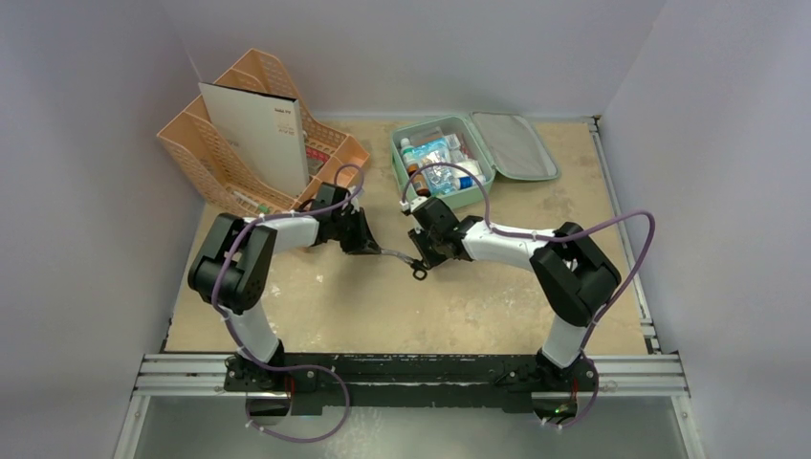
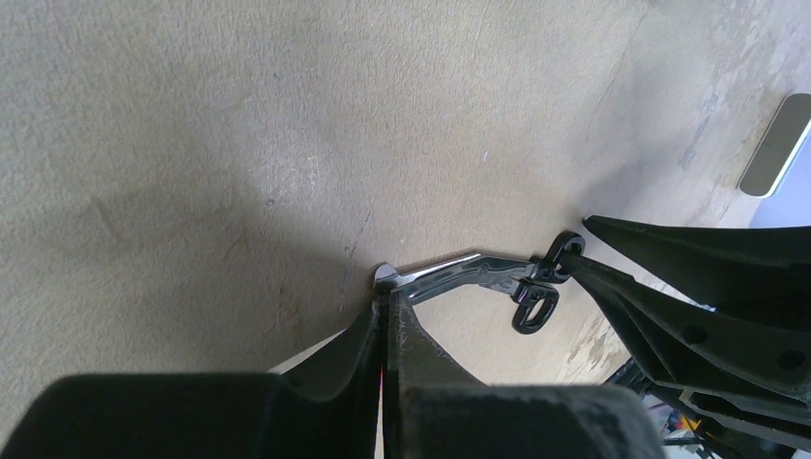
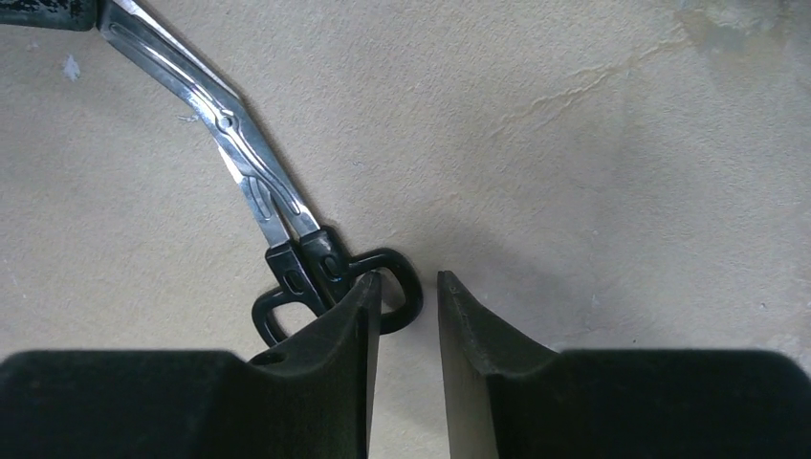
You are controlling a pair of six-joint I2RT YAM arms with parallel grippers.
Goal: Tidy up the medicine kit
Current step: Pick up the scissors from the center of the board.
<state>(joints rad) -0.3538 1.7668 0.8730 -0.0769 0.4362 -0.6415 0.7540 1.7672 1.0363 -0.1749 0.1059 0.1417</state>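
Steel scissors (image 1: 400,256) with black handles hang between my two arms at the centre of the overhead frame, above the tan table (image 1: 383,316). My left gripper (image 2: 390,306) is clenched on the blade tip, its two fingers pressed together with the metal pinched between them. My right gripper (image 3: 406,287) sits at the handle end with its fingers parted and a clear gap between them. One finger (image 3: 349,316) overlaps a black handle loop, which pokes into the gap, and nothing is clamped. The mint-green medicine kit (image 1: 516,145) lies open in the upper middle of the overhead frame, just above my right wrist. Its grey-lined lid is folded flat to the right and its tray is packed with small bottles and packets. A peach desk organizer (image 1: 206,158) holding a white card stands at upper left.
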